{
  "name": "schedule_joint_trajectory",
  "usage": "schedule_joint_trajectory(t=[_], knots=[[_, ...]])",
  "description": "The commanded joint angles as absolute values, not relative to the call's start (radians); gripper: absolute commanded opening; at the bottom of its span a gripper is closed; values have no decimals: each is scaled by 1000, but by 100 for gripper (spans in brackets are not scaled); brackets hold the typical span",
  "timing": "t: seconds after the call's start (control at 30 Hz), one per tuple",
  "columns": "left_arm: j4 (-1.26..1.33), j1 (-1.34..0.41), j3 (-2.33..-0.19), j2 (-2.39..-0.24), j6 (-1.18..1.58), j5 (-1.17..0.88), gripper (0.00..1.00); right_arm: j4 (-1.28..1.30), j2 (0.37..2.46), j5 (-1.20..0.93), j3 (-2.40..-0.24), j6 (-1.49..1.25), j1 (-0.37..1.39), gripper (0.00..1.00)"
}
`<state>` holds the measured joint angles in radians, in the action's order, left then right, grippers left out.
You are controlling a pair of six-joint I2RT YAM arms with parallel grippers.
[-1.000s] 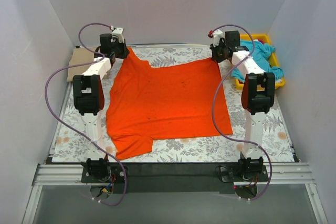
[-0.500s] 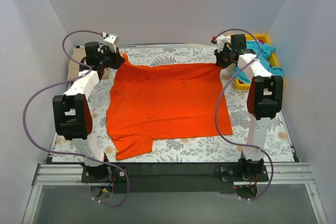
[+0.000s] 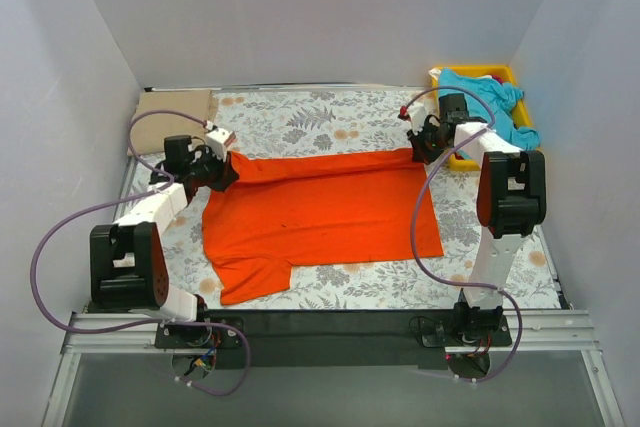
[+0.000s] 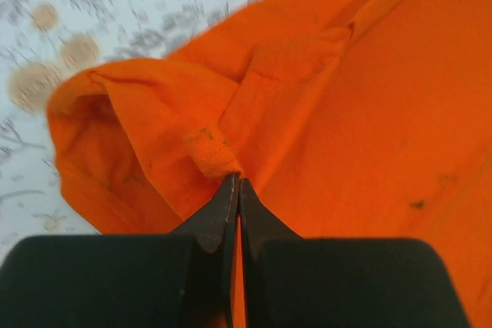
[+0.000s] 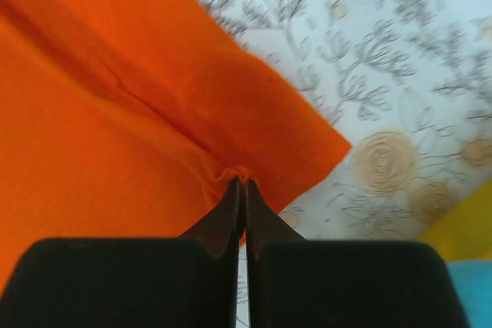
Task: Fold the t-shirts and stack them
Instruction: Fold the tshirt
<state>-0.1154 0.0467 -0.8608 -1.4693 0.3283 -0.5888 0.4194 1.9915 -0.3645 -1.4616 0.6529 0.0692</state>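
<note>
The orange-red t-shirt (image 3: 320, 212) lies spread on the printed cloth, its far edge lifted and folded toward me. My left gripper (image 3: 226, 165) is shut on the shirt's far left corner by the sleeve (image 4: 211, 147). My right gripper (image 3: 421, 150) is shut on the far right corner (image 5: 240, 174). The orange cloth shows in both wrist views (image 4: 369, 113) (image 5: 92, 113). The turquoise t-shirt (image 3: 490, 105) lies bunched in the yellow tray (image 3: 505, 75) at the back right. The tan t-shirt (image 3: 172, 107) lies flat at the back left.
The grey fern and flower cloth (image 3: 320, 115) covers the table. White walls close in on three sides. The black base rail (image 3: 330, 325) runs along the near edge. Purple cables loop beside both arms.
Both grippers have pulled the shirt's far edge toward me, folding it over the lower part. The back of the printed cloth and the tan shirt are now uncovered.
</note>
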Motion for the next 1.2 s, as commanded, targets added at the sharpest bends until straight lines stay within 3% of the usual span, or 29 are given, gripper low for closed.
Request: schedule_joint_trajectory(t=[0.0, 0.03, 0.07, 0.2, 0.27, 0.43, 0.63, 1.17], knots=[[-132, 48, -783, -1442, 216, -562, 0, 440, 1957, -399, -1401, 731, 64, 5], [-136, 48, -779, -1454, 198, -540, 2, 449, 1953, -400, -1388, 742, 64, 18], [-181, 48, -782, -1465, 166, -537, 6, 452, 1948, -396, -1369, 752, 64, 24], [-414, 83, -885, -1479, 59, -685, 30, 472, 1911, -379, -1351, 784, 61, 43], [-458, 103, -933, -1451, 61, -757, 45, 500, 1892, -393, -1373, 779, 57, 45], [-450, 84, -1038, -1514, 146, -746, 46, 574, 1887, -460, -1480, 726, 55, 49], [-416, 37, -1152, -1675, 219, -693, 34, 627, 1936, -502, -1571, 620, 58, 45], [-350, -133, -1295, -1950, 342, -634, 41, 638, 1950, -474, -1542, 591, 58, 44]])
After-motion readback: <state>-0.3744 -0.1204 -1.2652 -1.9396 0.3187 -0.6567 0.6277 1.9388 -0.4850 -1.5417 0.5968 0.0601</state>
